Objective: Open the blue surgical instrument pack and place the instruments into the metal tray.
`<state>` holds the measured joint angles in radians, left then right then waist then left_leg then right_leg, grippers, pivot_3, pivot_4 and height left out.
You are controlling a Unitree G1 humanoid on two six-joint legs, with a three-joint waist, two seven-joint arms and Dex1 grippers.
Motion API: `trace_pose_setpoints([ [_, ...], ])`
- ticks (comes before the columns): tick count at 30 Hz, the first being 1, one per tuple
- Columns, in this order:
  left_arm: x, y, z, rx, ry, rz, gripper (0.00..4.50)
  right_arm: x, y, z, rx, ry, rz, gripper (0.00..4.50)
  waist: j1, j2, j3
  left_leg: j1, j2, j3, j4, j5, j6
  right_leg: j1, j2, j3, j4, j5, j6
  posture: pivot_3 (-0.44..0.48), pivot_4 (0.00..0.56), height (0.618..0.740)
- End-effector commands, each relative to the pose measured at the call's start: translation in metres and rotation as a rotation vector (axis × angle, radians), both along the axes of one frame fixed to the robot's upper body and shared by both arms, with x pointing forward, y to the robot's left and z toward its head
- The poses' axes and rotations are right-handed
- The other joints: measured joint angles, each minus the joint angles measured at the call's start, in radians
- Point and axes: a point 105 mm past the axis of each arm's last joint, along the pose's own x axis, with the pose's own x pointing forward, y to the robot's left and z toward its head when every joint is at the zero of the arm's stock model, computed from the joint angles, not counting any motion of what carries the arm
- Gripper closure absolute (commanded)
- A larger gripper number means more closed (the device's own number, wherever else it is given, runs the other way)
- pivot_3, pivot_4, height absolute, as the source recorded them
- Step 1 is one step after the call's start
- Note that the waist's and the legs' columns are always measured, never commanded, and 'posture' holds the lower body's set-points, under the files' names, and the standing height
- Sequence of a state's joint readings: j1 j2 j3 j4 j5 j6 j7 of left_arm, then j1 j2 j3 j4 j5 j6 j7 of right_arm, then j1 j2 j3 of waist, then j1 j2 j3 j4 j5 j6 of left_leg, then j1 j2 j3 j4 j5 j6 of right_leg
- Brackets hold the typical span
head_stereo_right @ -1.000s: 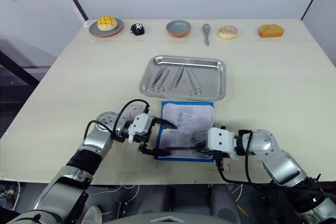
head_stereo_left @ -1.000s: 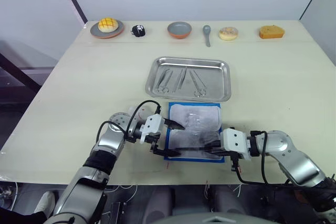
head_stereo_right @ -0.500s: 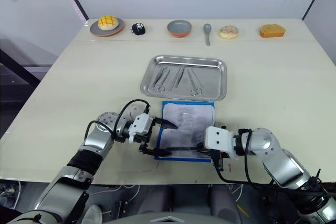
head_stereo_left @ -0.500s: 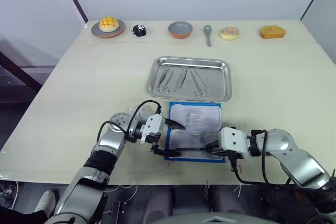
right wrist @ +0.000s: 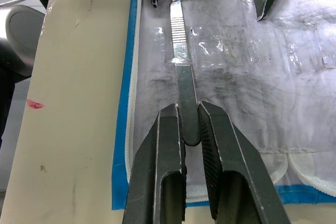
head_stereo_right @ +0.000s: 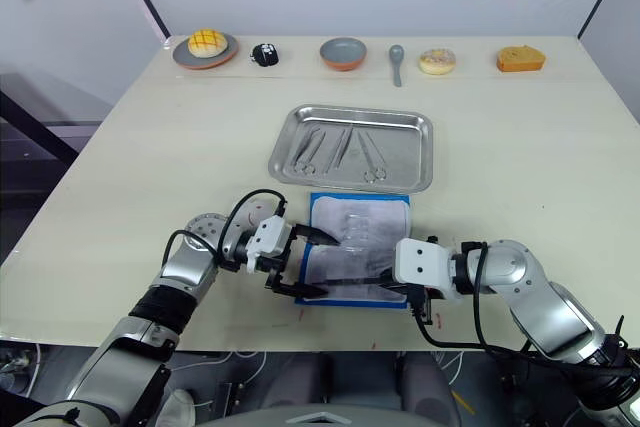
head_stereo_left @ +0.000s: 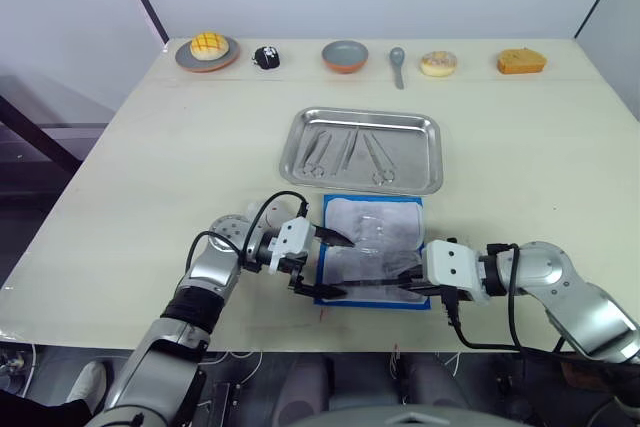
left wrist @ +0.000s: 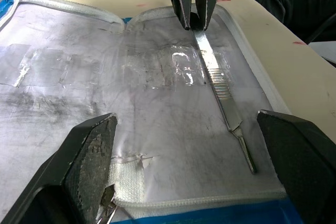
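My right claw is now clamping the flat handle of the last instrument, having slid in along the opened blue surgical instrument pack on the bench, so lifting comes next. My left claw is staying spread at the pack's edge. The metal tray is already holding several instruments.

blue pack lies open, grey lining up, just before the steel tray holding slim instruments.
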<state>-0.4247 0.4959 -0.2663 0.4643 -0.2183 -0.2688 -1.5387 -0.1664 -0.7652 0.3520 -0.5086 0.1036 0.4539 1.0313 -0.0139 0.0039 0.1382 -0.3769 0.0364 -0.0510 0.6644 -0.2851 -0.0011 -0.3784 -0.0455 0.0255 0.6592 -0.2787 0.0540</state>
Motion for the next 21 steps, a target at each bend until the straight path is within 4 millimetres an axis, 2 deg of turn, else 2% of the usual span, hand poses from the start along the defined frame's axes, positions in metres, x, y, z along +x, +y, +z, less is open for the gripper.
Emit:
trace_pose_setpoints([
  [1,-0.023,0.003,-0.038,0.112,0.148,-0.042,0.0,0.004,-0.002,0.018,0.015,-0.075,0.004,4.49,0.0,0.0,0.0,0.0,0.0,0.0,0.0,0.0,0.0,0.0,0.0,0.0,0.0,0.0,0.0,0.0,0.15,0.732],
  [13,-0.021,0.002,-0.039,0.109,0.148,-0.032,0.0,0.004,-0.023,0.026,-0.013,-0.089,-0.017,4.49,0.002,0.0,0.0,0.0,0.0,0.0,0.0,0.0,0.0,0.0,0.0,0.0,0.0,0.0,0.0,0.0,0.15,0.732],
  [21,-0.016,0.001,-0.041,0.105,0.146,-0.006,0.0,0.006,-0.049,0.036,-0.036,-0.077,-0.061,4.49,0.006,0.001,0.0,0.0,-0.001,0.0,0.001,0.0,0.0,0.0,-0.001,0.0,0.0,0.0,0.0,0.0,0.15,0.732],
])
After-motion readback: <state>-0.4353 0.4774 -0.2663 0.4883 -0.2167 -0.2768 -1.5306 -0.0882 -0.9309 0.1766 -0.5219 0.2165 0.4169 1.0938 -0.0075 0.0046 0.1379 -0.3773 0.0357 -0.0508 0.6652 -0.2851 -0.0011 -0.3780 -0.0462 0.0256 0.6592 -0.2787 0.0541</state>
